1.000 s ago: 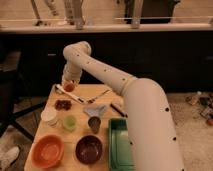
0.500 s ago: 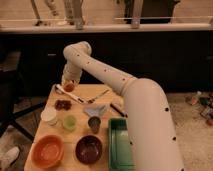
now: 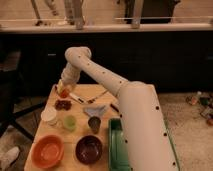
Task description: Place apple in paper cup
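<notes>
gripper: at the far left corner of the desk, low over the surface, apparently clamped on the apple, an orange-red patch at its tip. paper cup: white, on the desk's left edge, nearer the camera than the gripper and slightly left of it. dark red berry cluster: lies between gripper and cup. judgement: the carry runs toward the camera, over the berries, to the cup rim.
</notes>
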Available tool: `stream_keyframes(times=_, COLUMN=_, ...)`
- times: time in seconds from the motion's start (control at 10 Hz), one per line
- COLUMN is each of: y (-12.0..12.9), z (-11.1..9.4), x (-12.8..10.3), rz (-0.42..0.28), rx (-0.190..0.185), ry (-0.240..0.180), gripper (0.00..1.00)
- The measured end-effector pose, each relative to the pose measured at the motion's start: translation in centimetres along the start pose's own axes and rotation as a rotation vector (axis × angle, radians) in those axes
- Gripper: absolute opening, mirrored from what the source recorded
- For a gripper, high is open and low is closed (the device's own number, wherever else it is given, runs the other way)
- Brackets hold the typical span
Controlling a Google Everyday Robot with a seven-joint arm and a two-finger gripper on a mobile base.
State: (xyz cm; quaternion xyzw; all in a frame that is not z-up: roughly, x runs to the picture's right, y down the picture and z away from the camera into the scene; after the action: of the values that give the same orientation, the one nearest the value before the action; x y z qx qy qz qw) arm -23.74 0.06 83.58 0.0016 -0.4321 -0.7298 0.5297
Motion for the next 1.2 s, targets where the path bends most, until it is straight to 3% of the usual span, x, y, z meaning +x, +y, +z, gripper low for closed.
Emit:
stream_keyframes(times=0.5, y=-4.6, z=-1.2, x=-0.4, rz=-0.071, rx=-0.024, ry=-0.004, gripper=0.00)
stream_keyframes(times=1.2, y=-9.1, z=0.3, x=-2.5, rz=-0.125, rx=-0.020, ry=-0.064, gripper=0.00)
